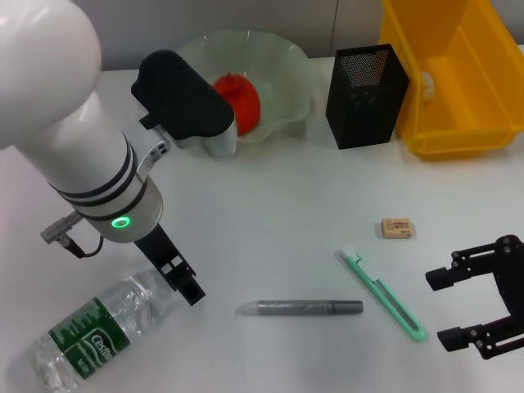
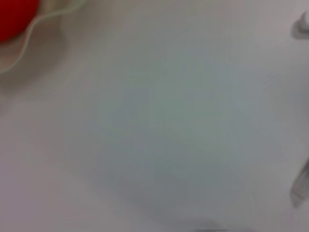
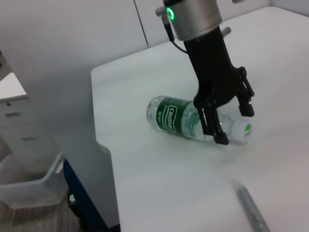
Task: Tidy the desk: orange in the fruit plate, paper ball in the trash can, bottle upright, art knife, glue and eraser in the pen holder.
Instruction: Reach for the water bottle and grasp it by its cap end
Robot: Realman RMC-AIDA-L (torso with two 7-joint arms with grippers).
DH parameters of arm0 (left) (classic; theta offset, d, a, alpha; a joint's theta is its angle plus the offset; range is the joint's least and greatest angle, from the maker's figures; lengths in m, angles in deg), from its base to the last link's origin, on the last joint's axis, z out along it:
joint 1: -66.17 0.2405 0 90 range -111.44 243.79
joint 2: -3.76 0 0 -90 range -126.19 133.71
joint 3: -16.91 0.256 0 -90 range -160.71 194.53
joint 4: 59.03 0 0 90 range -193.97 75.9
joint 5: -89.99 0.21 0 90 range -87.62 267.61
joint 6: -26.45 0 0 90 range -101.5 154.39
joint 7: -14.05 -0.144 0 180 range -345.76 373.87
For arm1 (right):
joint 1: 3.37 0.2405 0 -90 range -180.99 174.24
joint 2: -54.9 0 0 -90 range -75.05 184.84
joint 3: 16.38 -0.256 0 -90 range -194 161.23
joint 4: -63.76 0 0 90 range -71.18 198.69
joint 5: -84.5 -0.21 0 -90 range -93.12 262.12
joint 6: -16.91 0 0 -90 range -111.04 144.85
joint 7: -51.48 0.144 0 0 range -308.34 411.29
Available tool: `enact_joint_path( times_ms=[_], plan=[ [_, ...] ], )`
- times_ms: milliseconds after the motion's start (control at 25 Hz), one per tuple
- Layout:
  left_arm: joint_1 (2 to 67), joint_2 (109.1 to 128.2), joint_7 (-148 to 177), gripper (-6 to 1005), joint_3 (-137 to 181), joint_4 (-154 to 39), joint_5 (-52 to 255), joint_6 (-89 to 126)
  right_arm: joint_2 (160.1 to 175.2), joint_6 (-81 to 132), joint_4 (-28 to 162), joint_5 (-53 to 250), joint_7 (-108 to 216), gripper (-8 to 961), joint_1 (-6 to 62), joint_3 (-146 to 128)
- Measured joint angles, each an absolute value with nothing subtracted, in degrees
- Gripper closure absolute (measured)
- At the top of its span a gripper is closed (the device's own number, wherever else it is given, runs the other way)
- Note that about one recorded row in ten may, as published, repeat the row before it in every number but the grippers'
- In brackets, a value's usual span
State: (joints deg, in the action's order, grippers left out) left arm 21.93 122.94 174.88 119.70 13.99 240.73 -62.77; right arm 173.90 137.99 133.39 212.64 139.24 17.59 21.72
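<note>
A clear water bottle (image 1: pixel 90 332) with a green label lies on its side at the front left; it also shows in the right wrist view (image 3: pixel 176 118). My left gripper (image 1: pixel 184 280) is at its cap end, open, with one finger on each side of the neck (image 3: pixel 235 125). The orange (image 1: pixel 239 98) lies in the pale green fruit plate (image 1: pixel 286 74). A green art knife (image 1: pixel 383 295), a grey glue stick (image 1: pixel 300 308) and a tan eraser (image 1: pixel 396 228) lie on the table. The black mesh pen holder (image 1: pixel 366 94) stands at the back. My right gripper (image 1: pixel 475 307) is open and empty at the front right.
A yellow bin (image 1: pixel 458 123) stands at the back right with a white paper ball (image 1: pixel 426 82) inside. The left wrist view shows bare table, the orange (image 2: pixel 14 14) and the plate's rim (image 2: pixel 29 41). The table's edge lies beyond the bottle (image 3: pixel 104 145).
</note>
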Motion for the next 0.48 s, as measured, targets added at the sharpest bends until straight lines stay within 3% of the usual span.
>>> enact_joint_path(
  times_ms=[480],
  plan=[
    [21.87,122.94,174.41,194,120.7,9.93,241.54,-59.32,173.9,137.82,131.66,212.65,138.75,213,17.99,21.89]
  ],
)
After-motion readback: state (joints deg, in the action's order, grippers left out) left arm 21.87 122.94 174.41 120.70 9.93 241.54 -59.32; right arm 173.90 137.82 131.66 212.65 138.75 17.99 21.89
